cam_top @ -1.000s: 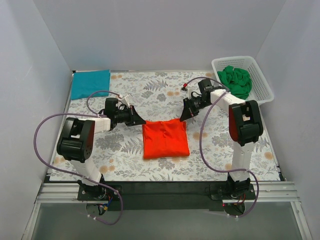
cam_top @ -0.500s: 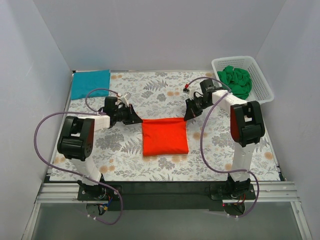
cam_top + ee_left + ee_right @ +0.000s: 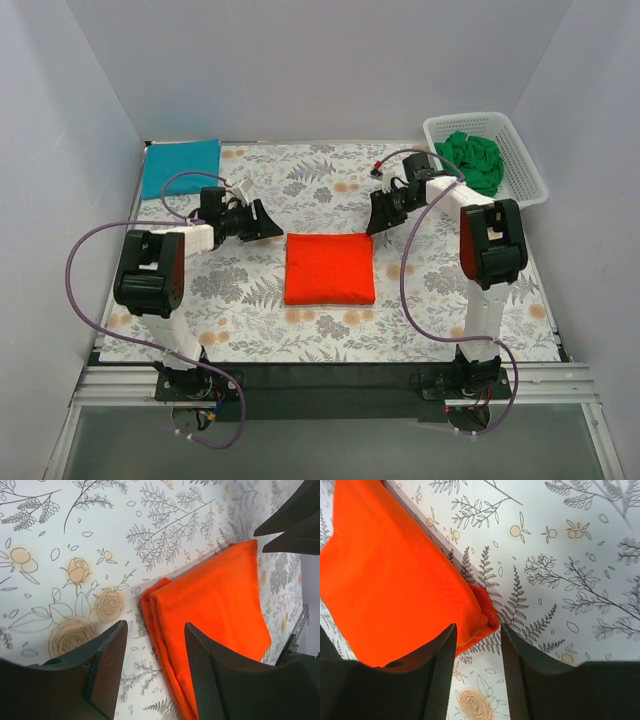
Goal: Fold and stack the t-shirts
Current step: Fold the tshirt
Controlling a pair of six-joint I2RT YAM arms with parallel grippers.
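A folded orange-red t-shirt (image 3: pixel 330 268) lies flat in the middle of the floral table cover. My left gripper (image 3: pixel 268 229) is open just off the shirt's far left corner. In the left wrist view the gripper (image 3: pixel 155 625) stands open over the layered edge of the shirt (image 3: pixel 215 605), gripping nothing. My right gripper (image 3: pixel 377 224) is open at the far right corner. In the right wrist view the gripper (image 3: pixel 478 627) straddles the corner of the shirt (image 3: pixel 395 590) without gripping it. A folded teal t-shirt (image 3: pixel 180 167) lies at the back left.
A white basket (image 3: pixel 530 172) at the back right holds crumpled green t-shirts (image 3: pixel 473 160). White walls close in the table on three sides. The right gripper's dark fingers (image 3: pixel 295 510) show at the top right of the left wrist view.
Both grippers held the shirt's far corners a second ago. They have let go and drawn back a little. The shirt has shifted toward the back and now lies flat and square.
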